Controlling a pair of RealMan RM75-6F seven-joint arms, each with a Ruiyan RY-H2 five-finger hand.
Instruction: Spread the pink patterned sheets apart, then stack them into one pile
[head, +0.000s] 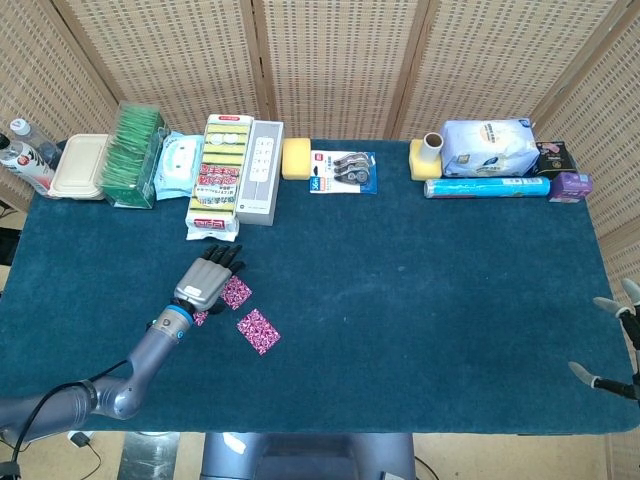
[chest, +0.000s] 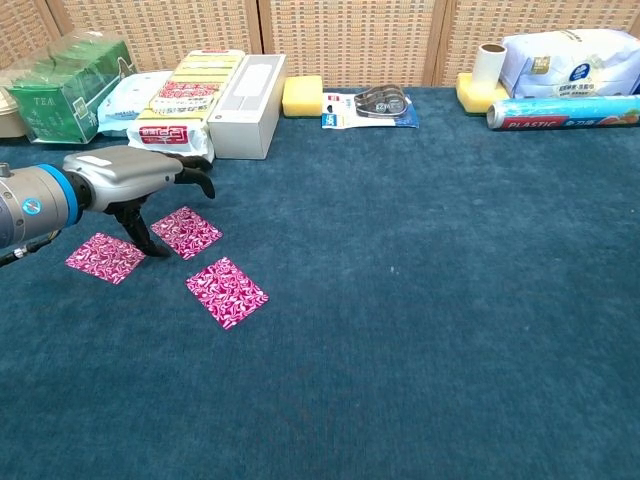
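Your left hand (chest: 125, 172) hovers flat over the blue table (chest: 420, 330), fingers stretched forward and apart, thumb (chest: 134, 226) reaching down between two of the pink patterned sheets — it holds nothing. All three sheets lie spread on the cloth, none overlapping: the left sheet (chest: 105, 257) nearest your wrist, the middle sheet (chest: 187, 231) just beyond the thumb, the near sheet (chest: 227, 291) by itself closer to the chest camera. Your right hand (head: 618, 345) shows only at the table's far right edge, fingers apart, empty, well away from the sheets.
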